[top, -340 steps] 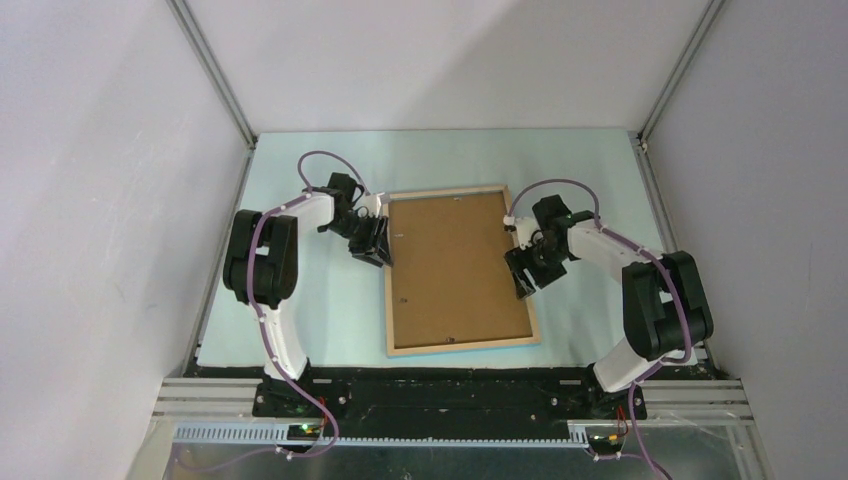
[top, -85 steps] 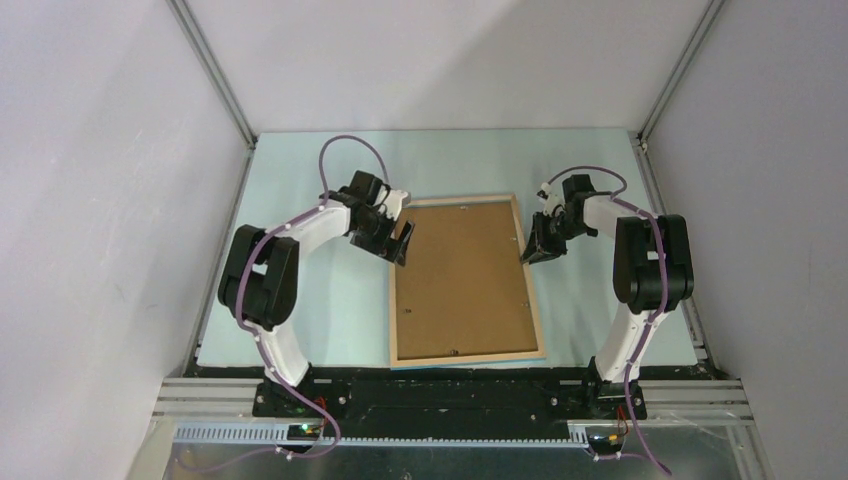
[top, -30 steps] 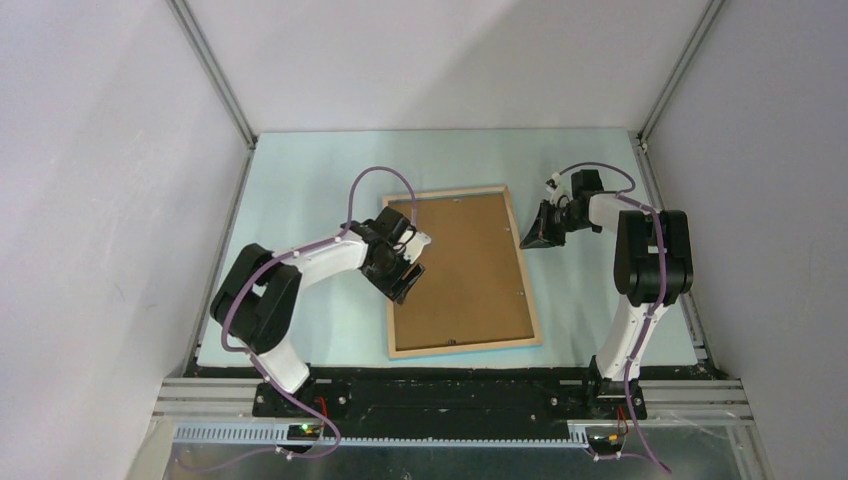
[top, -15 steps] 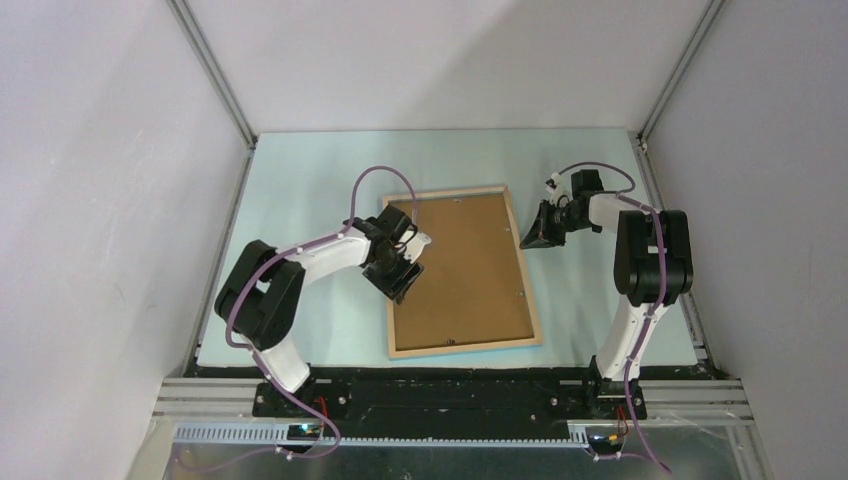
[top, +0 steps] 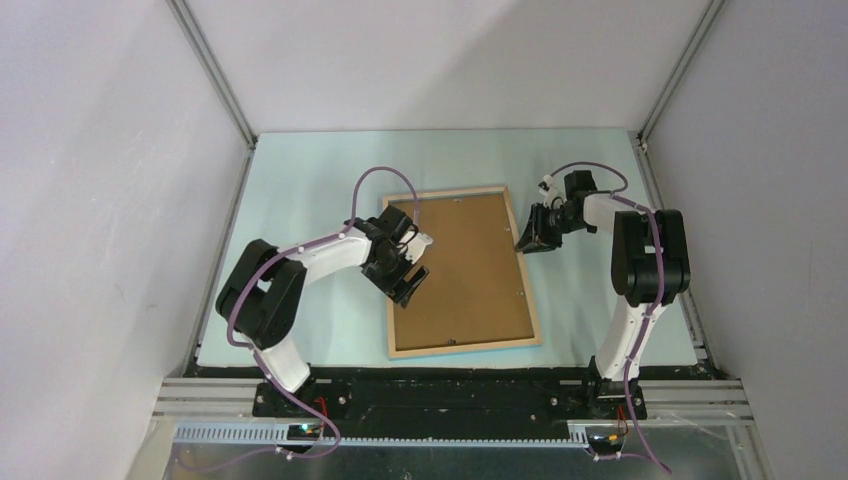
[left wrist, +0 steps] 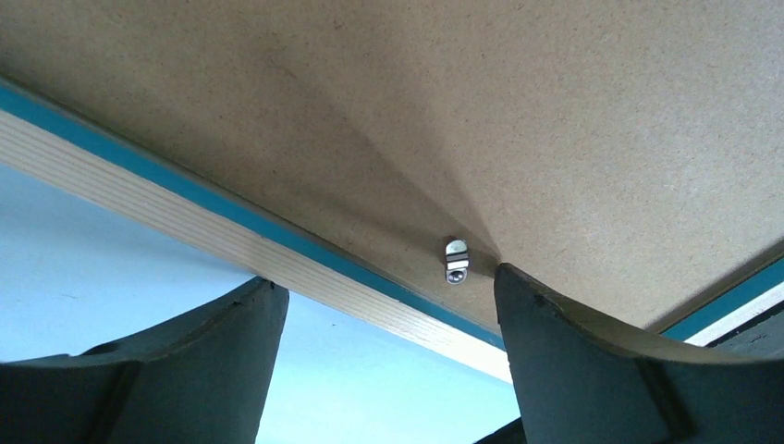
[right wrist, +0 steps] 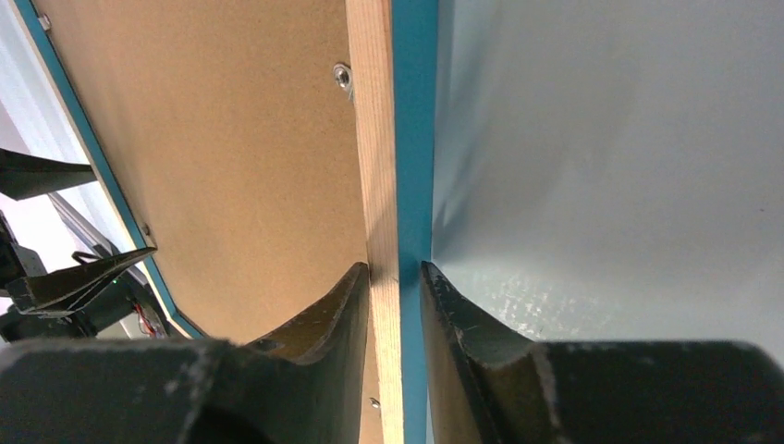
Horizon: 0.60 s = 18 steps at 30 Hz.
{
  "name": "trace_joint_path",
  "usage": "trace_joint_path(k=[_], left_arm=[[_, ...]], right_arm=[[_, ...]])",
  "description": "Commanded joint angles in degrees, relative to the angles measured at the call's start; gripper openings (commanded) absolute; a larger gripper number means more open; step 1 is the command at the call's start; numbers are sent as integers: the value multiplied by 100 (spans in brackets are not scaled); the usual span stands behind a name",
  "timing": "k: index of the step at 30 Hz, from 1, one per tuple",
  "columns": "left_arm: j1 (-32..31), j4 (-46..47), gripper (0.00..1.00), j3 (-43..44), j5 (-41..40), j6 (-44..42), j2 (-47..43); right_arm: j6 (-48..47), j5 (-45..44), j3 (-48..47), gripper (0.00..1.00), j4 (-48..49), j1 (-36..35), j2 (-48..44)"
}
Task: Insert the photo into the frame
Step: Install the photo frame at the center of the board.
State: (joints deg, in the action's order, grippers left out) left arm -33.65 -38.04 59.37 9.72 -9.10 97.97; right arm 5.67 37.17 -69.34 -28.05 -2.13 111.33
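Two arms reach over one frame [top: 466, 345], which lies flat near the middle of the pale blue worktop [top: 300, 200], bare wood face up and blue edges showing, with a brown backing board [top: 470, 265] set inside it. The frame sits slightly askew to the worktop's edges.

The left jaws [top: 408, 284] are spread wide over the frame's left rail, about midway along it. The rail runs slantwise through the gap: one finger hangs over the worktop just outside the rail, the other over the board, right beside a small metal clip [left wrist: 456, 260].

The right jaws [top: 527, 240] are at the right rail near its middle. They stand only narrowly apart, one finger on the board side and one on the outer blue edge, with the rail between them. I cannot tell whether they press on it.
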Motion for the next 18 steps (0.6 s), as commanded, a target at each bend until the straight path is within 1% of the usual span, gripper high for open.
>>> trace_joint_path(k=[1, 4, 13, 18], left_arm=[[-43, 375, 87, 137, 189, -138, 108], [2, 366, 87, 221, 218, -131, 146], [64, 373, 80, 364, 206, -43, 384], [87, 394, 79, 426, 196, 58, 464]], right_arm=[[-168, -201, -132, 32, -48, -144, -137], [-216, -312, -132, 31, -47, -217, -120], [-240, -422, -132, 10, -45, -224, -59], [-257, -388, -132, 4, -50, -239, -58]])
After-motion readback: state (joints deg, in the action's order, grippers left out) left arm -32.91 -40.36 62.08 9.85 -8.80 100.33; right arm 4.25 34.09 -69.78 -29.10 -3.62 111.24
